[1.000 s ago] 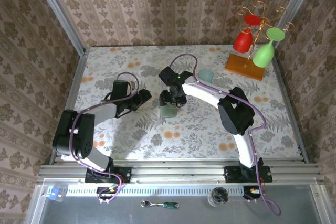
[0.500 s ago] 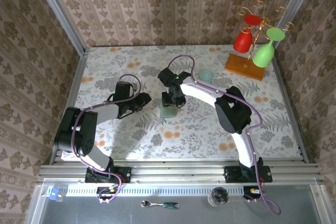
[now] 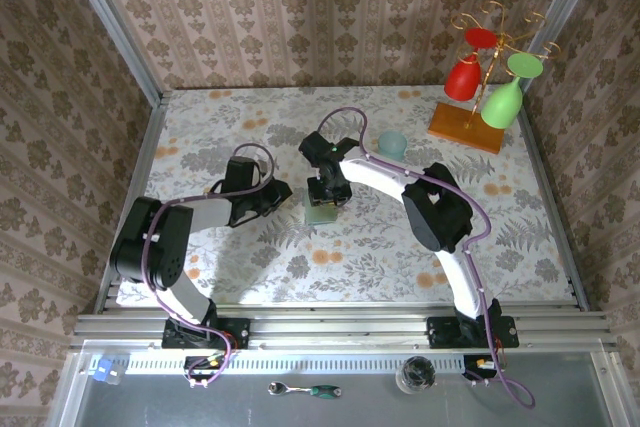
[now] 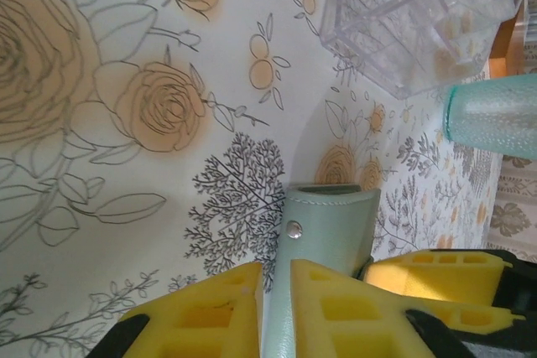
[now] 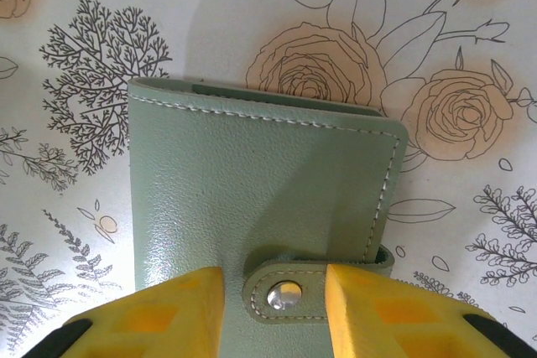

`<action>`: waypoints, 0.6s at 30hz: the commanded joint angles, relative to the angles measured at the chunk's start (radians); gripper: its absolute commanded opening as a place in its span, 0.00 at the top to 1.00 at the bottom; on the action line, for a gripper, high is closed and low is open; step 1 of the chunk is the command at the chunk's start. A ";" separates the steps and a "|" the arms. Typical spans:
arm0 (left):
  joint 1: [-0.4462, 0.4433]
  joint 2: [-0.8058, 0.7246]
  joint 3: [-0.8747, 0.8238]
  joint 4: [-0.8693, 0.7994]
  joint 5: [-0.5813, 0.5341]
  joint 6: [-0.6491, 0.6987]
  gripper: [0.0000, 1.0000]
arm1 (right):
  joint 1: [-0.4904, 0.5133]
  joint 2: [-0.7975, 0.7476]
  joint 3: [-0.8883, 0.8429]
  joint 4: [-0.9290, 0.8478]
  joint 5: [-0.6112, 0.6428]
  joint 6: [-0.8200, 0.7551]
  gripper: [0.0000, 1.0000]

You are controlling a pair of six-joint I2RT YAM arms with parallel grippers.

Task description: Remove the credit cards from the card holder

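The card holder [image 3: 321,210] is a grey-green wallet lying closed mid-table, with its snap strap fastened. The credit cards are hidden inside it. My left gripper [image 4: 275,295] comes in from the left and is nearly closed just short of the holder's [image 4: 329,228] near edge. My right gripper [image 5: 273,295] stands over the holder [image 5: 252,182] from behind. Its jaws are partly open and straddle the strap tab [image 5: 289,291]. A small gap shows between the tab and one finger [image 5: 159,316]. In the top view the right gripper is over the holder and the left [image 3: 287,196] one stops short of it.
A pale teal cup [image 3: 392,143] stands just behind the right arm and also shows in the left wrist view [image 4: 495,115]. Beside it is a clear plastic container [image 4: 403,14]. A wooden rack of red and green glasses [image 3: 490,82] occupies the back right corner.
My left gripper slid slightly right toward the holder and nearly closed. The right jaws narrowed around the strap tab, and the right wrist shifted slightly down.
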 commanded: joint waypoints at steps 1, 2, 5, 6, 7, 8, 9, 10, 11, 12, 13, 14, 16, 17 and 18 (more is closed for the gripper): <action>-0.012 0.009 0.011 0.020 0.025 -0.011 0.84 | -0.002 0.037 0.022 -0.044 -0.025 -0.009 0.63; -0.014 0.009 0.013 0.019 0.026 -0.012 0.84 | -0.002 0.040 0.024 -0.046 -0.024 -0.009 0.63; -0.020 0.009 0.019 0.017 0.028 -0.011 0.85 | -0.001 0.047 0.021 -0.054 -0.010 -0.005 0.63; -0.023 0.009 0.021 0.017 0.028 -0.012 0.86 | 0.001 0.049 0.022 -0.059 0.000 -0.004 0.64; -0.026 0.011 0.023 0.016 0.030 -0.012 0.86 | 0.001 0.051 0.021 -0.062 0.006 -0.004 0.65; -0.028 0.011 0.025 0.015 0.031 -0.013 0.86 | 0.001 0.053 0.019 -0.065 0.008 -0.003 0.66; -0.032 0.012 0.027 0.014 0.031 -0.014 0.87 | 0.000 0.054 0.016 -0.063 0.011 -0.001 0.67; -0.035 0.012 0.031 0.011 0.030 -0.017 0.88 | 0.001 0.056 0.014 -0.063 0.009 0.000 0.69; -0.039 0.013 0.032 0.008 0.028 -0.020 0.88 | 0.000 0.056 0.012 -0.063 0.009 0.001 0.70; -0.043 0.014 0.035 0.006 0.030 -0.022 0.88 | 0.001 0.056 0.011 -0.061 0.009 0.004 0.71; -0.047 0.017 0.040 0.003 0.030 -0.025 0.88 | 0.001 0.056 0.010 -0.059 0.008 0.005 0.72; -0.051 0.021 0.044 0.002 0.032 -0.026 0.89 | 0.001 0.055 0.008 -0.057 0.008 0.004 0.73; -0.062 0.030 0.055 -0.004 0.036 -0.029 0.89 | 0.000 0.053 0.004 -0.051 0.008 0.007 0.76; -0.066 0.034 0.059 -0.006 0.037 -0.030 0.90 | 0.001 0.050 0.000 -0.048 0.007 0.007 0.78; -0.071 0.039 0.064 -0.008 0.037 -0.031 0.90 | 0.001 0.049 -0.006 -0.041 0.008 0.009 0.79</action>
